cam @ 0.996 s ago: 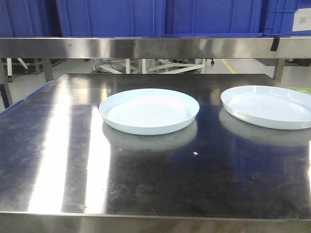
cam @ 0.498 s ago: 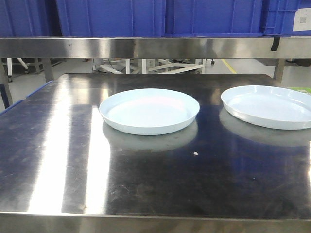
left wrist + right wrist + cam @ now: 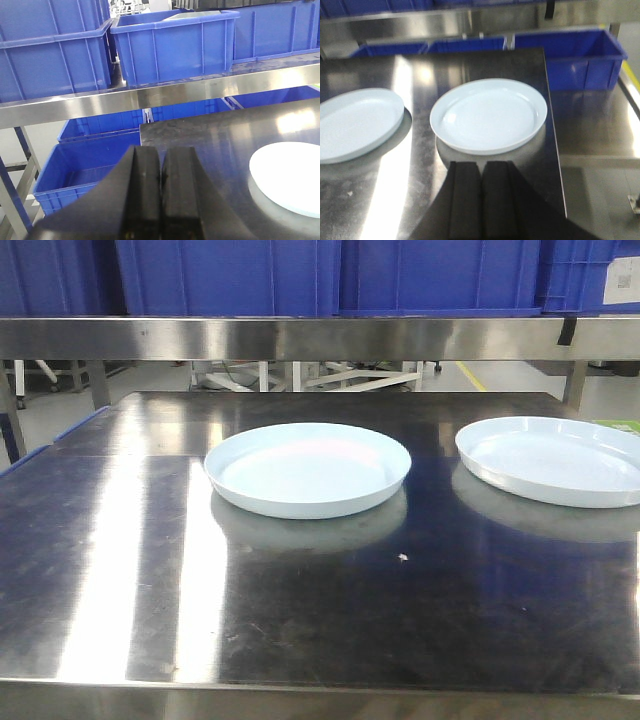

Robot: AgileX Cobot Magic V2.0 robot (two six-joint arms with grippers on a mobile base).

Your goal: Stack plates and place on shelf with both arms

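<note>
From the right wrist camera, the right gripper (image 3: 481,167) has its two dark fingers pressed together with nothing between them. The right-hand plate (image 3: 488,116) lies at 12 o'clock from it, just beyond the fingertips and apart from them. The centre plate (image 3: 355,122) sits at about 10 o'clock, cut by the picture's edge.

From the left wrist camera, the left gripper (image 3: 160,155) is likewise closed on itself and holds nothing. A plate (image 3: 290,177) shows at about 3 o'clock, well apart; we cannot tell which of the two it is.

Both plates rest flat on the steel tabletop (image 3: 120,570), open side up, near each other and not touching. Being round, they have no long axis. They are very pale blue-white and glossy, with a flat bottom and a low upturned rim.

At 12 o'clock behind them runs the shelf (image 3: 300,338), carrying blue crates (image 3: 420,275).
</note>
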